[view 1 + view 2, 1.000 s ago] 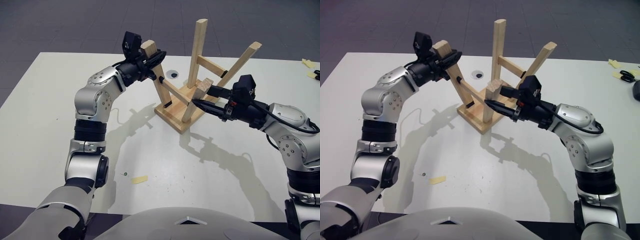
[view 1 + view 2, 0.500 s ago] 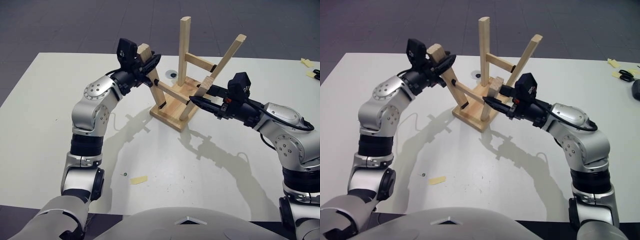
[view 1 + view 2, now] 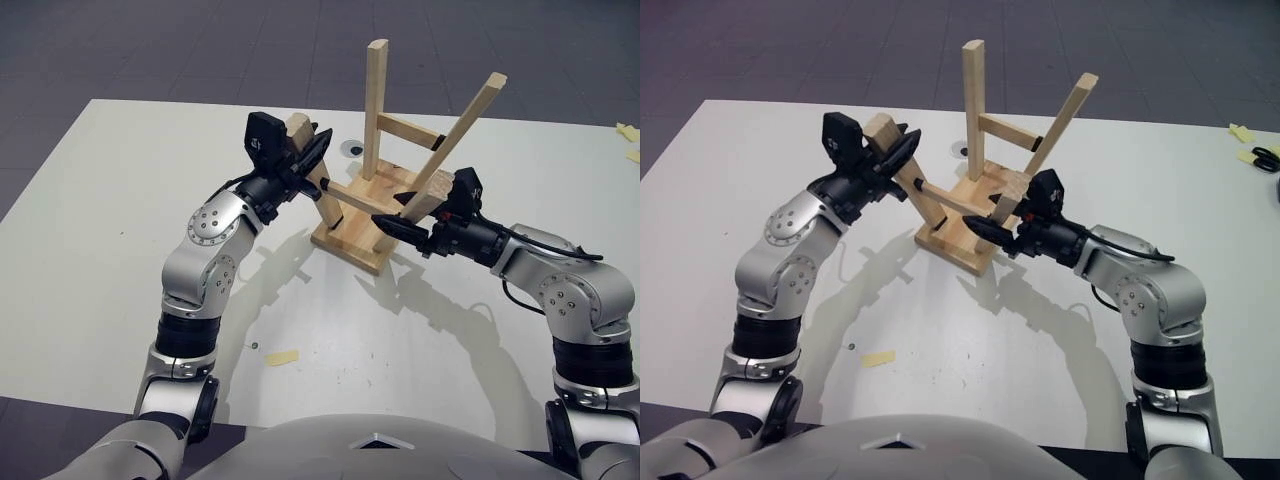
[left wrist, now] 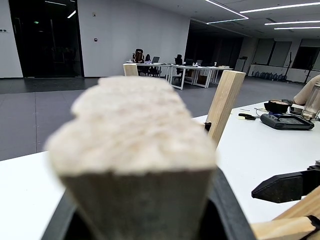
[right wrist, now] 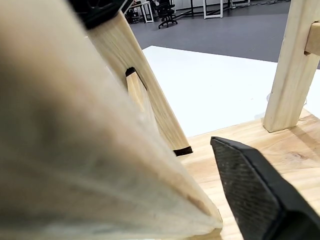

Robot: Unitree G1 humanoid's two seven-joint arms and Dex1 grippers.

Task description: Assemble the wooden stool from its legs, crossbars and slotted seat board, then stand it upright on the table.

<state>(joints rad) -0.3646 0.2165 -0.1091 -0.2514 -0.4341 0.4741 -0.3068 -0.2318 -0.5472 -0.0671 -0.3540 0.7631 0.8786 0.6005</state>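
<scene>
The wooden stool stands upside down on the white table, its seat board (image 3: 348, 246) flat on the surface and its legs pointing up. My left gripper (image 3: 306, 150) is shut on the top end of the near-left leg (image 4: 135, 120). A crossbar (image 3: 350, 197) links that leg to the near-right leg (image 3: 428, 192). My right gripper (image 3: 397, 222) is open well above the seat board, near the upper end of the near-right leg. One of its fingers (image 5: 250, 200) stands apart from the wood. The two rear legs (image 3: 376, 100) are joined by another crossbar (image 3: 412, 130).
A strip of yellow tape (image 3: 281, 357) lies near the table's front. A round grommet (image 3: 353, 149) sits behind the stool. Scissors (image 3: 1265, 155) and tape scraps (image 3: 628, 130) lie at the far right edge. There is open table on the left and in front.
The head camera has shifted. My right gripper has slid down the near-right leg toward the seat board. The left gripper keeps its hold on the leg end.
</scene>
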